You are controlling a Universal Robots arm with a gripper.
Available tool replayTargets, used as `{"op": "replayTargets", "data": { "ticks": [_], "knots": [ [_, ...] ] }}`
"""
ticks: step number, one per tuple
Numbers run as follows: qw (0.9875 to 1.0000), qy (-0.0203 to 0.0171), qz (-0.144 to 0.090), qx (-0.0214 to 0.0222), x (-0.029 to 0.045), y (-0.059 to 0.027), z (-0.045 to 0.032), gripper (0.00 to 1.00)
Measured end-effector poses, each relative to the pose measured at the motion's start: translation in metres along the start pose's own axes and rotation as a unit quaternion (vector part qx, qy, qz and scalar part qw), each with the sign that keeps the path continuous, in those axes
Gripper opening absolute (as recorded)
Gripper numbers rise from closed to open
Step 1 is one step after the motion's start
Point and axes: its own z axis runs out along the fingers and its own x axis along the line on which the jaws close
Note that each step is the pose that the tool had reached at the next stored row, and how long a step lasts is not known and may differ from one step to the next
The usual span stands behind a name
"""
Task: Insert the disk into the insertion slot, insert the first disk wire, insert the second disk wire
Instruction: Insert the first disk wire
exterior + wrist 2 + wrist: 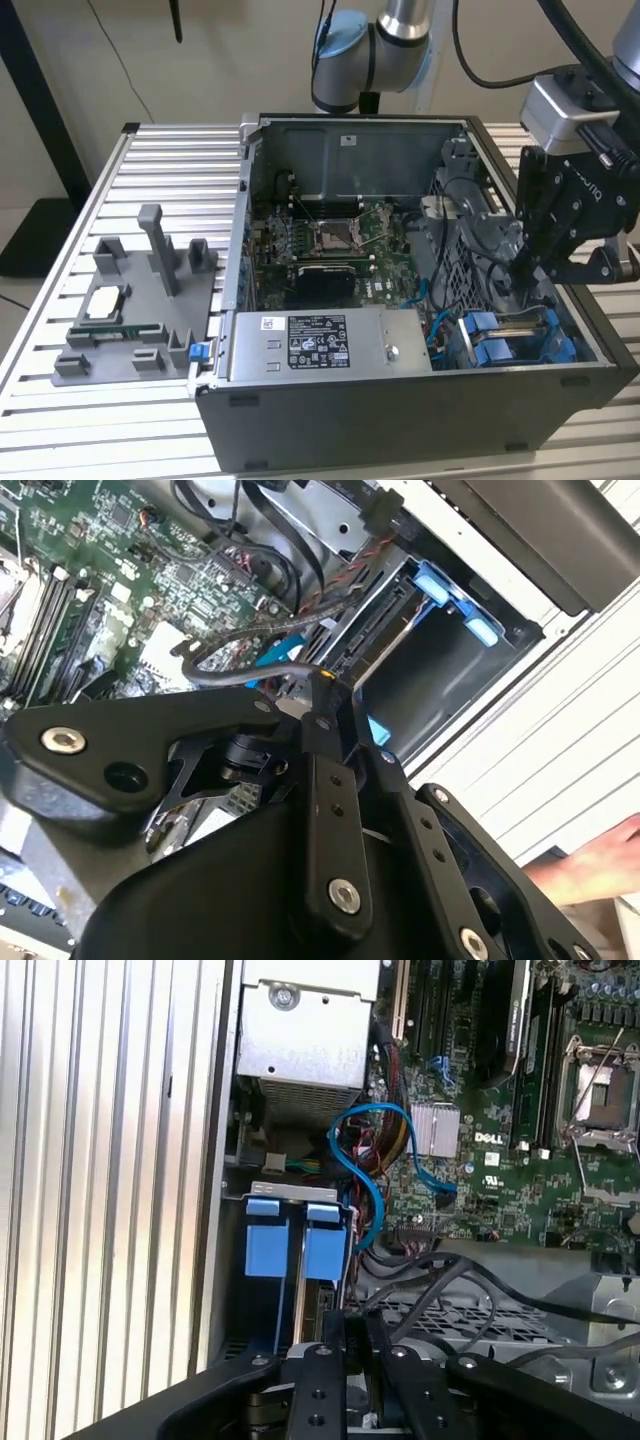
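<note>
**Exterior view.** The open computer case [400,420] is lying on the slatted table [60,420], open side up, likely so the arm can work from above. The gripper [522,272] is hanging over the case's end at the exterior view's right, tips pointing down beside the insertion slot [456,272]. The disk [505,345] is sitting in that slot, low in the frame at the right, with its blue frame showing. The power supply box [330,345] is occupying the near wall, and the motherboard [320,250] is lying behind it. The grey parts tray [130,310] at the exterior view's left is holding a processor [105,302] and a memory stick [115,332].

**Second wrist view.** The jaws are pressing nearly together on the end of a black disk wire [250,676], which is looping away over the board. It is probably being held there to meet the disk's connector. A person's hand [600,865] is resting outside the case.

**First wrist view.** The jaws are leaving only a sliver of gap, just beside the disk. A blue cable [372,1175] is curling toward the board.
</note>
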Motion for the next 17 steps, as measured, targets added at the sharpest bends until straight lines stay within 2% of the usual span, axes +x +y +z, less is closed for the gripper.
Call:
{"op": "replayTargets", "data": {
  "ticks": [3, 8, 17],
  "knots": [
    [1.0000, 0.0032, 0.000, -0.0020, 0.0018, -0.0019, 0.0004, 0.00],
    [1.0000, 0.0068, 0.002, -0.0029, 0.0051, -0.0034, 0.0011, 0.00],
    [1.0000, 0.0073, 0.002, -0.0030, 0.0053, -0.0038, 0.0011, 0.00]
  ]
}}
